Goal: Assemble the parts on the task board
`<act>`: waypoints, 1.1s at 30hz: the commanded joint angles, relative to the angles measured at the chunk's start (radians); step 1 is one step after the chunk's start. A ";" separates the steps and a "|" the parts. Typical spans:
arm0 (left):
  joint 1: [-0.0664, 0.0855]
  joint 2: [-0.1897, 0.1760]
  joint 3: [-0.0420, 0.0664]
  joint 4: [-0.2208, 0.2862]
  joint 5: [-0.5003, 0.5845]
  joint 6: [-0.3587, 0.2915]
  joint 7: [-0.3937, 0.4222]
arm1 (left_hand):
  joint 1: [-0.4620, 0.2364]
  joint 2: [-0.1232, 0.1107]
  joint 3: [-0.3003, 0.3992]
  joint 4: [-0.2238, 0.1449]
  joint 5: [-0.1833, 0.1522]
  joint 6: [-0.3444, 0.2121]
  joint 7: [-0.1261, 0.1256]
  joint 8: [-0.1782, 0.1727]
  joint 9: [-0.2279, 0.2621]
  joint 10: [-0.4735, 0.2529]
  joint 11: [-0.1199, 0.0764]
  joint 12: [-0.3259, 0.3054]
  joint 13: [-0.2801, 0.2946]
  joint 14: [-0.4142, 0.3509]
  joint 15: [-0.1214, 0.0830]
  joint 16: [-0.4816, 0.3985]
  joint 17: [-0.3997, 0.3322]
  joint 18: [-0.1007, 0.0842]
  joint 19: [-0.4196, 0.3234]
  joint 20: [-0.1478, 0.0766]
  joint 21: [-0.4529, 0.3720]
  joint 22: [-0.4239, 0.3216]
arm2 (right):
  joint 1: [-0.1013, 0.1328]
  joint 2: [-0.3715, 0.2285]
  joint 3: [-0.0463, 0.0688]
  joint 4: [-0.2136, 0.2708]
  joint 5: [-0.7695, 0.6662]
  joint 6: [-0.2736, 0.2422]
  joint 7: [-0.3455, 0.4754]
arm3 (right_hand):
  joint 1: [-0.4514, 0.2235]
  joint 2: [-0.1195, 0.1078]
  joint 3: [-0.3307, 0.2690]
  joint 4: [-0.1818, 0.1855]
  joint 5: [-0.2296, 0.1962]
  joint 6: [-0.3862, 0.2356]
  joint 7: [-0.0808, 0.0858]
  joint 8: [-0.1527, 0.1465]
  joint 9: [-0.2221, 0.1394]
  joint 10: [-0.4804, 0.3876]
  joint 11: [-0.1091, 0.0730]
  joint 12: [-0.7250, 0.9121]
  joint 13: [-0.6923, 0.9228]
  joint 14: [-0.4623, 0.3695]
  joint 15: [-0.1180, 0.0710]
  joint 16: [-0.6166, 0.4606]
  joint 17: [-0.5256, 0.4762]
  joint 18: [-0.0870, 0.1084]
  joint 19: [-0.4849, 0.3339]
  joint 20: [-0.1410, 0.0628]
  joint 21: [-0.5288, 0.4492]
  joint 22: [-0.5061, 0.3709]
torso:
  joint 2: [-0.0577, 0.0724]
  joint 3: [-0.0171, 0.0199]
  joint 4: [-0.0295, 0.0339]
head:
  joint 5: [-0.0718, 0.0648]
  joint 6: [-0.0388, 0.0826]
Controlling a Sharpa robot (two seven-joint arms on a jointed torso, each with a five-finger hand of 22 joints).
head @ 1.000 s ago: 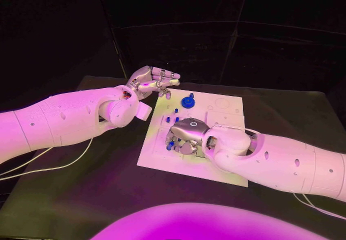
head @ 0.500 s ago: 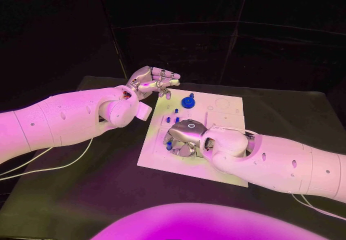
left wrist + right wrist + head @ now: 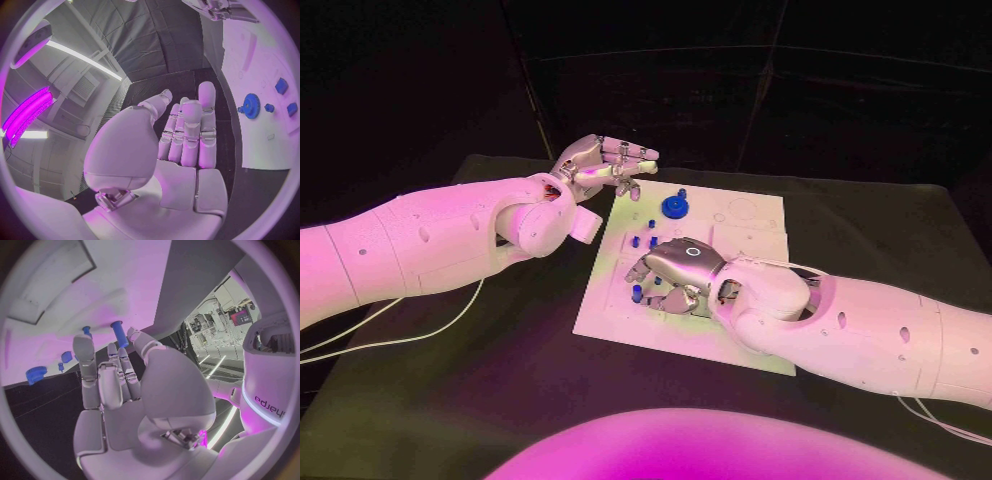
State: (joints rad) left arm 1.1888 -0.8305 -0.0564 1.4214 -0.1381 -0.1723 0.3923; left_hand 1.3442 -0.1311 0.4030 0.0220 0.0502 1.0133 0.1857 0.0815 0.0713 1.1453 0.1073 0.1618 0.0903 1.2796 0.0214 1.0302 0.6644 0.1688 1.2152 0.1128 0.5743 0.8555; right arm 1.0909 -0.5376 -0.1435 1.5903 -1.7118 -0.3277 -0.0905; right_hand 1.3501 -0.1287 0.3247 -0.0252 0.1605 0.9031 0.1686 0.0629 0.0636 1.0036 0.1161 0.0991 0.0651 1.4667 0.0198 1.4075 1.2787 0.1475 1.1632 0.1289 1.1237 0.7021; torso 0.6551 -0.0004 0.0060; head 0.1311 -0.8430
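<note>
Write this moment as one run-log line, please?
left hand: empty, beside task board | right hand: fingers over blue peg, no grasp | blue gear: on board

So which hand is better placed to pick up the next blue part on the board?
Right. The right hand hangs over the board with its fingers just short of a blue peg. The left hand hangs off the board's far left corner, holding nothing, further from the parts.
</note>
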 commanded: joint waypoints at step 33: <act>-0.002 -0.006 -0.016 -0.001 0.030 0.013 0.003 | 0.000 0.012 -0.006 -0.002 -0.003 -0.004 0.001 -0.001 -0.002 -0.009 0.002 0.002 0.001 -0.006 0.000 -0.004 -0.001 0.013 -0.001 0.007 -0.007 -0.001 | 0.062 -0.517 0.005 0.244 0.418 -0.090 -0.279 | -0.148 0.055 -0.353 0.222 0.115 0.069 -0.067 0.253 0.150 0.340 -0.094 1.069 1.031 0.083 -0.069 0.113 0.180 -0.037 0.137 -0.067 0.155 0.266 | -0.019 -0.0038 -0.0164 | -0.143 0.037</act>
State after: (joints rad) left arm 1.1857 -0.8358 -0.0728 1.4181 -0.1191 -0.1690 0.3909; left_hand 1.3442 -0.1311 0.4031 0.0219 0.0502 1.0133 0.1857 0.0815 0.0706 1.1416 0.1109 0.1618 0.0901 1.2796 0.0214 1.0302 0.6646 0.1687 1.2152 0.1128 0.5704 0.8558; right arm 1.1549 -1.0552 -0.1381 1.8299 -1.2389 -0.4342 -0.2701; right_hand 1.2103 -0.0734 -0.0183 0.1908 0.2787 0.9781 0.1017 0.3107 0.2096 1.3497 0.0225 1.1629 1.0915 1.4652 -0.0470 1.5160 1.3079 0.1159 1.2944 0.0593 1.2739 0.9673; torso 0.6365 -0.0031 -0.0088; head -0.0065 -0.8053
